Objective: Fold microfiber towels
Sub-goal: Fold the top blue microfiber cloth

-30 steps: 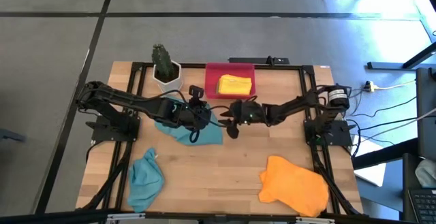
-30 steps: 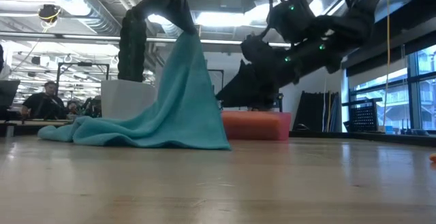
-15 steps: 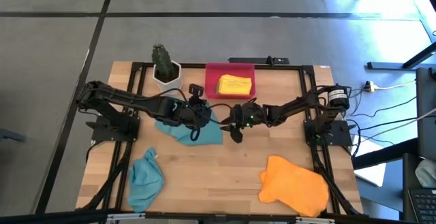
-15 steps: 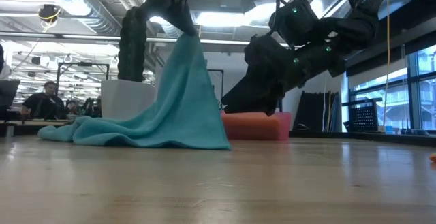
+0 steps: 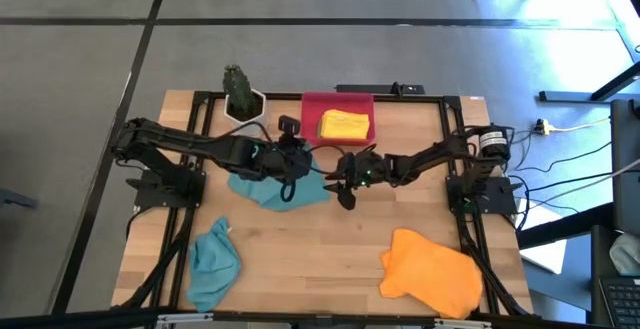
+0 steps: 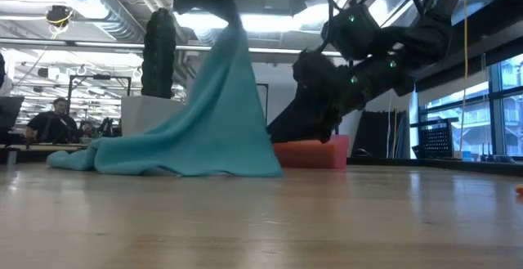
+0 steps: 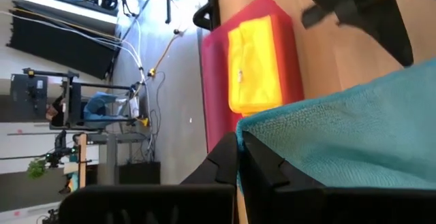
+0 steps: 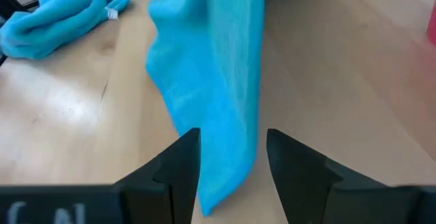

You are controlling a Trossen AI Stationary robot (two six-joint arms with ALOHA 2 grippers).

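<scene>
Right gripper (image 8: 228, 166) spread, straddled hanging edge of soft teal-blue microfiber towel (image 8: 218, 81), not yet pinched | left gripper (image 7: 240, 157) clenched on towel corner, raised higher than a second earlier | second grip for folding seemed close

4 towels (image 5: 280, 189), 1 tray (image 5: 312, 119), 1 cactus (image 5: 238, 87)

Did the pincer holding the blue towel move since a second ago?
Yes. In the high view the left pincer, shut on the teal towel, has shifted a little up the picture, toward the red tray.
</scene>
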